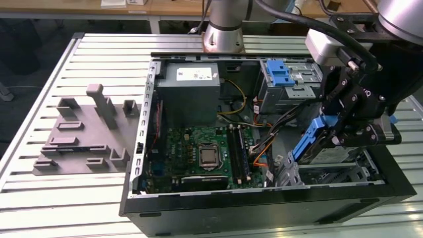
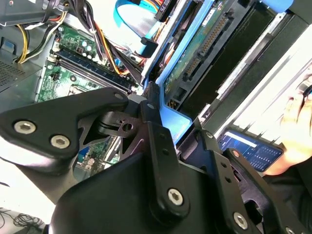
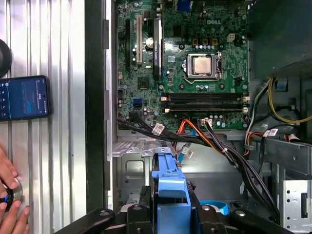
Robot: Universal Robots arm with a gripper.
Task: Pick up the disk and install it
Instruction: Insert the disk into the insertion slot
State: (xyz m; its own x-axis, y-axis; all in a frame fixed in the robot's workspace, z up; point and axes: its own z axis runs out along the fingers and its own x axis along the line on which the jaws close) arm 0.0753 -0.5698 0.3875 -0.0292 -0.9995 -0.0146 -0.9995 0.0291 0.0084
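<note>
Disk [image 1: 310, 141] gripped, tilted over the open case [image 1: 264, 208]!

The gripper [image 1: 347, 134] is clamped on the disk's blue rail at the case's 3 o'clock side, above the drive bay [image 1: 337, 173]. Its label is partly hidden and can't be read. In the first wrist view the rail [image 3: 169, 187] sits between the fingers [image 3: 145, 197], its lower part cut off. White labels show on the grey box [image 1: 191, 94], print too small to read. A hand [image 3: 9, 195] and a phone [image 3: 24, 96] rest on the table [image 1: 79, 198].
</note>
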